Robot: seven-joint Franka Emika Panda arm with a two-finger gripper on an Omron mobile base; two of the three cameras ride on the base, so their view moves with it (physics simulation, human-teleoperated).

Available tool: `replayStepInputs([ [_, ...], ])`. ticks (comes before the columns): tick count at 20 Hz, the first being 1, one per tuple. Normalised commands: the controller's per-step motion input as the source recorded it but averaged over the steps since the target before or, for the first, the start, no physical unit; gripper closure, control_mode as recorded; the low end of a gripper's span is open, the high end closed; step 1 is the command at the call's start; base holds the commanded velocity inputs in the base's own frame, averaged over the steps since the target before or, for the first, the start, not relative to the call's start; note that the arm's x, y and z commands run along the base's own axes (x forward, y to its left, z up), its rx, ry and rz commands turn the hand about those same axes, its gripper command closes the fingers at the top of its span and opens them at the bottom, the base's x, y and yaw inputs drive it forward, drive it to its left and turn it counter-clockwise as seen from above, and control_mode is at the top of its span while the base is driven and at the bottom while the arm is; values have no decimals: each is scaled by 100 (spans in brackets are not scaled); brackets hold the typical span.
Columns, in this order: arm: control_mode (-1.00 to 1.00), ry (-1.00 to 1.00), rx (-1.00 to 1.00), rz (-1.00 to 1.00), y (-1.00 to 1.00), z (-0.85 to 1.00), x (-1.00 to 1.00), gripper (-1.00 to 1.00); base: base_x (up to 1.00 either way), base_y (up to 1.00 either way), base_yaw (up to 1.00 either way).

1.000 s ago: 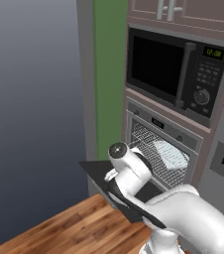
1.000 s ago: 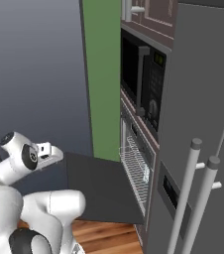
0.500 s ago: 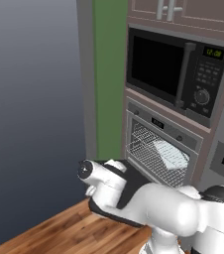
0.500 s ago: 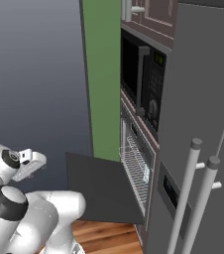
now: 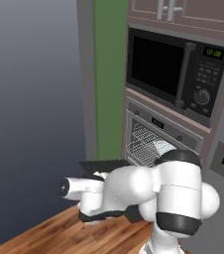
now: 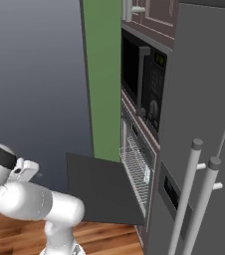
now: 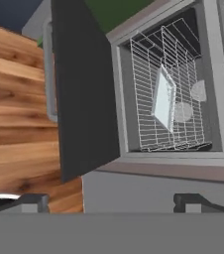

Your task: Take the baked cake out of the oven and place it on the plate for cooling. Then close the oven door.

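Although the arm [image 5: 153, 198] folds across the left base view, we can see the oven [image 5: 156, 141] behind it with the door [image 5: 99, 165] dropped flat. It stands well apart from the jaws, which point toward the open oven. Above it sits the microwave [image 5: 176, 74]; its green clock digits are too small for us to read.

From the right base view, the door [image 6: 102, 191] lies level, the rack [image 6: 137, 167] juts out above its hinge, and both sit far from the jaws, low at the picture's left edge. Fridge handles [image 6: 191, 199] stand just past the oven.

Looking along the hand, we find the jaws spread wide and grasping nothing. The door [image 7: 84, 94] lies ahead toward one tip, its handle [image 7: 48, 74] over the wood floor [image 7: 15, 119]. The rack [image 7: 168, 89] lies ahead toward the other tip, carrying a pale tray [image 7: 163, 96] and two faint round shapes. We cannot tell which of these, if any, is the cake.

We judge the chief risk to be grabbing the tray rather than the cake, since they look alike from here. A low reach could strike the door edge or snag the rack wires. No brand or label is legible.
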Motion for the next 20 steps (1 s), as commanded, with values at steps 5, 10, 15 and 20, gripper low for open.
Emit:
replayStepInputs([
  [5, -100, 0, -22, -7, 14, -63, 12, -100, 0, 0, 0],
  [10, -100, 0, -20, -8, 12, -49, 16, -100, 0, 0, 0],
  [15, -100, 0, -20, -8, 17, -41, 13, -100, 0, 0, 0],
  [20, -100, 0, -21, -8, 7, -45, 33, -100, 0, 0, 0],
])
